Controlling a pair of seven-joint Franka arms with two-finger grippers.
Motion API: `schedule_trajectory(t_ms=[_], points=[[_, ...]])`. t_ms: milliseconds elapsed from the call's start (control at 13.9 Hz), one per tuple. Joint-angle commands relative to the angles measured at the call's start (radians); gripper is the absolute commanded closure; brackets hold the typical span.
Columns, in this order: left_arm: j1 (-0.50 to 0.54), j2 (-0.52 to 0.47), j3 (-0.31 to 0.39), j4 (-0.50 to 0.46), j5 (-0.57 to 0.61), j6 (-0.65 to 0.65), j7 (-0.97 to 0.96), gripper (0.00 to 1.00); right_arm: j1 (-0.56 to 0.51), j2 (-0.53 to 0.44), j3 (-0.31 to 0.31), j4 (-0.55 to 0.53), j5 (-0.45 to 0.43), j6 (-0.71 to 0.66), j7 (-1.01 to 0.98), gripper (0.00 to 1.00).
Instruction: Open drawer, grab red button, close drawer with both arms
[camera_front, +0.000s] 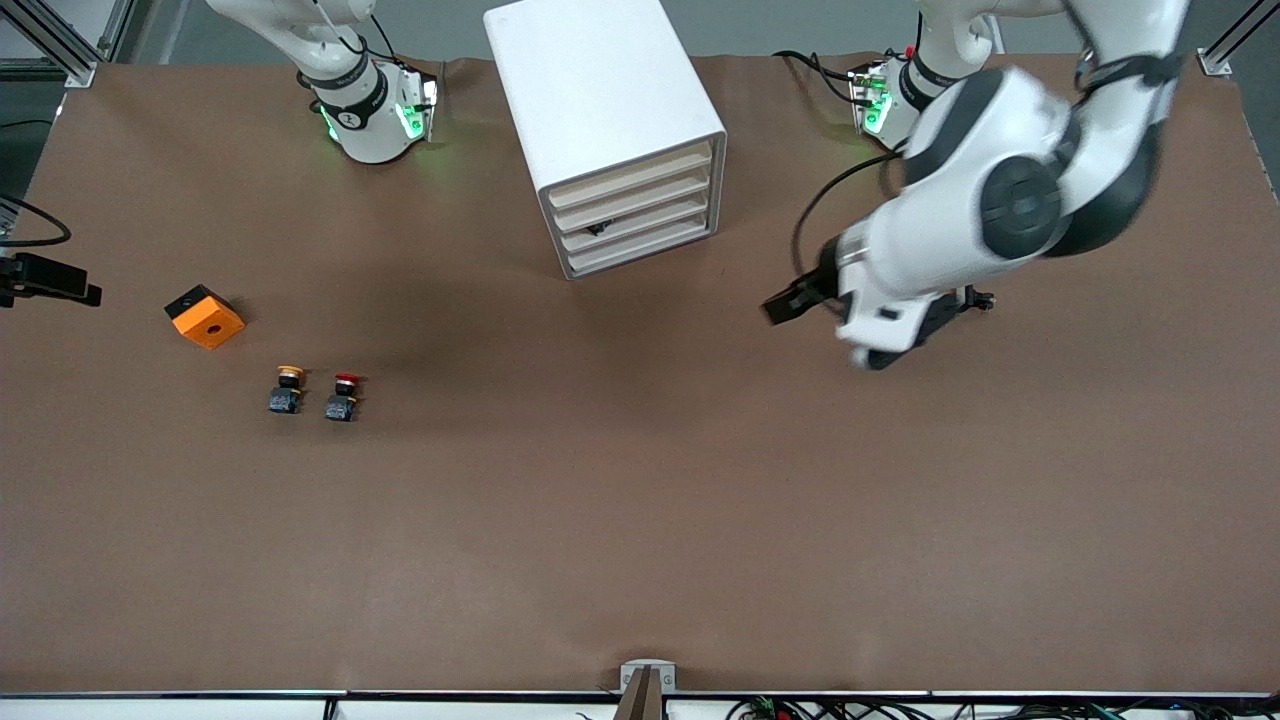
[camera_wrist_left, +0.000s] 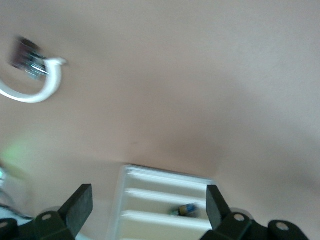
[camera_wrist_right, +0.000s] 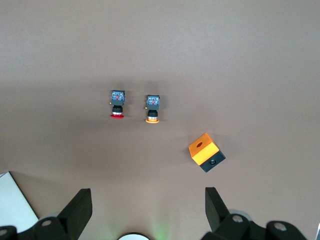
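Note:
The white cabinet (camera_front: 600, 90) stands at the middle of the table near the robots' bases, all four drawers shut. The drawer (camera_front: 635, 199) is second from its top. The red-capped button (camera_front: 343, 396) lies on the table toward the right arm's end; it also shows in the right wrist view (camera_wrist_right: 117, 104). My left gripper (camera_front: 785, 303) is open and empty in front of the cabinet, off to one side; its wrist view shows the gripper (camera_wrist_left: 147, 210) facing the drawer fronts (camera_wrist_left: 160, 202). My right gripper (camera_wrist_right: 147, 210) is open, empty, high over the table and at the left edge of the front view.
An orange-yellow-capped button (camera_front: 288, 390) lies beside the red one and shows in the right wrist view (camera_wrist_right: 152, 109). An orange cube with a hole (camera_front: 204, 316) lies farther from the camera than both buttons. A small dark item (camera_front: 600, 228) shows between the drawer fronts.

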Motion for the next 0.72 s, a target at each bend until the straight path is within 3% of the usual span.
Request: schedule_trajectory(t_ms=[0,144,216,360,432,647], points=[[0.122,-0.105,-0.008,-0.041,0.008,-0.093,0.216,0.00,-0.019,0.025,0.014,0.054,-0.019,-0.022,-0.007,0.00],[0.196,-0.162,0.005,-0.045,0.012,-0.145,0.419,0.00,-0.026,0.023,0.013,0.069,-0.012,-0.018,-0.002,0.00],[0.183,-0.188,0.083,-0.048,0.016,-0.163,0.516,0.00,-0.029,0.022,0.014,0.072,-0.002,-0.018,-0.002,0.00],[0.051,-0.237,0.281,-0.082,0.041,-0.171,0.647,0.00,-0.032,0.014,0.017,0.074,0.018,-0.025,-0.005,0.00],[0.004,-0.256,0.342,-0.100,0.070,-0.170,0.705,0.00,-0.032,0.000,0.016,0.074,0.019,-0.025,-0.010,0.00],[-0.046,-0.293,0.387,-0.148,0.147,-0.100,0.798,0.00,-0.042,-0.030,0.013,0.073,0.018,-0.022,-0.013,0.00]])
